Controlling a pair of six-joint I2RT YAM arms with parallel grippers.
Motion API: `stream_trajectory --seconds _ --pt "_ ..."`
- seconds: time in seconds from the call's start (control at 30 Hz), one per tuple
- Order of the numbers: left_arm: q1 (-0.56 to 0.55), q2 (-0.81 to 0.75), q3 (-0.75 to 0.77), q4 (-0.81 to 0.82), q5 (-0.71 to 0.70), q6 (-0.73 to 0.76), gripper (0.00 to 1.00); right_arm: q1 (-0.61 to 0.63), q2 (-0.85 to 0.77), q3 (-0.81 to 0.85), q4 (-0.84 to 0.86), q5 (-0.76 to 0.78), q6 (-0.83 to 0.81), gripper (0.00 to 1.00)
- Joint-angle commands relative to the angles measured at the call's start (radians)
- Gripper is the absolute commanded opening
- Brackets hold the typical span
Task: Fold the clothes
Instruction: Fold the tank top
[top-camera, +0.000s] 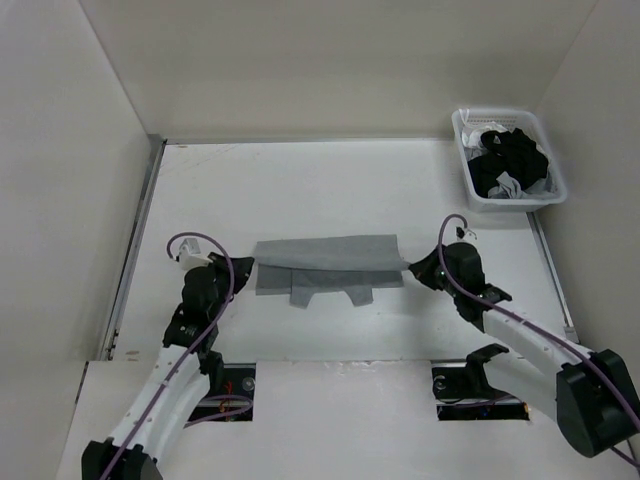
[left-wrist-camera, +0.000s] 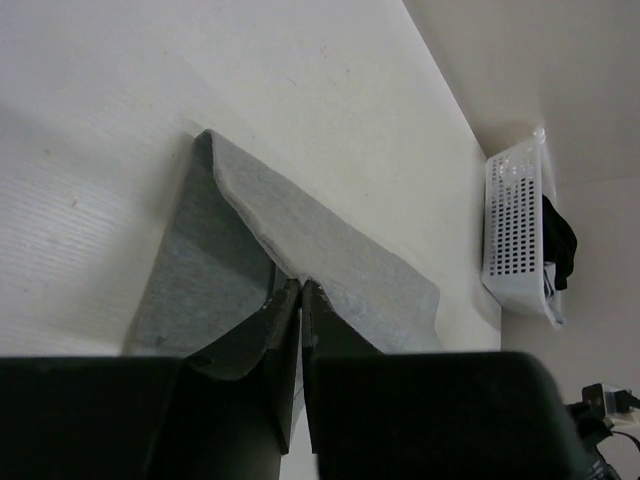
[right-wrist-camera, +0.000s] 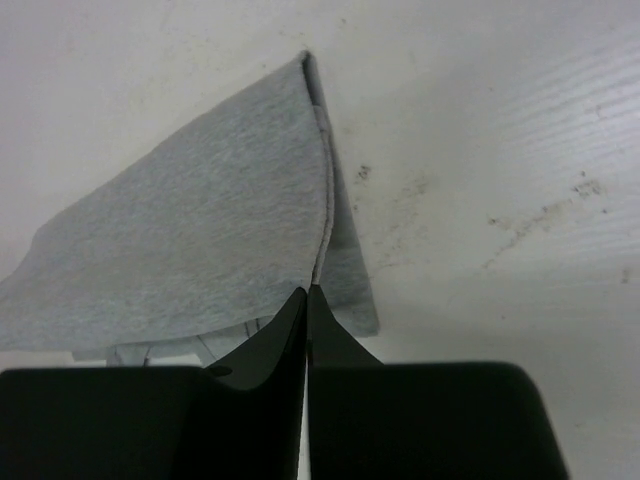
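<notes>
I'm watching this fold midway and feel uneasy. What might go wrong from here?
The left claw and right claw each pinch only a thin edge of the soft light heather-grey T-shirt at their tips, so it may slip free. In the top view the lower layer pokes out unevenly at the near side, so the fold may end crooked.
</notes>
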Motion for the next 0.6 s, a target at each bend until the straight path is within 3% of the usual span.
stream_trajectory --seconds 0.0,0.1,0.2,0.33,0.43,0.57 --pt "0.003 -0.070 -0.047 -0.121 0.004 -0.009 0.06 0.009 0.025 -0.037 -0.039 0.051 0.054 0.04" --pt "0.016 -0.105 -0.082 -0.183 0.004 -0.009 0.12 0.003 0.028 -0.047 -0.038 0.044 0.072 0.14" --pt "0.059 -0.160 -0.079 -0.224 -0.004 -0.013 0.19 -0.009 -0.016 -0.055 -0.041 0.047 0.065 0.33" --pt "0.093 -0.139 -0.033 -0.166 0.004 -0.006 0.19 -0.029 0.014 -0.014 -0.027 0.039 0.023 0.45" --pt "0.003 0.038 0.019 -0.030 0.005 0.001 0.17 -0.035 0.126 0.037 0.034 0.006 0.009 0.49" --pt "-0.230 0.296 0.083 0.144 -0.071 0.002 0.17 -0.063 0.298 0.083 0.125 -0.071 0.017 0.47"
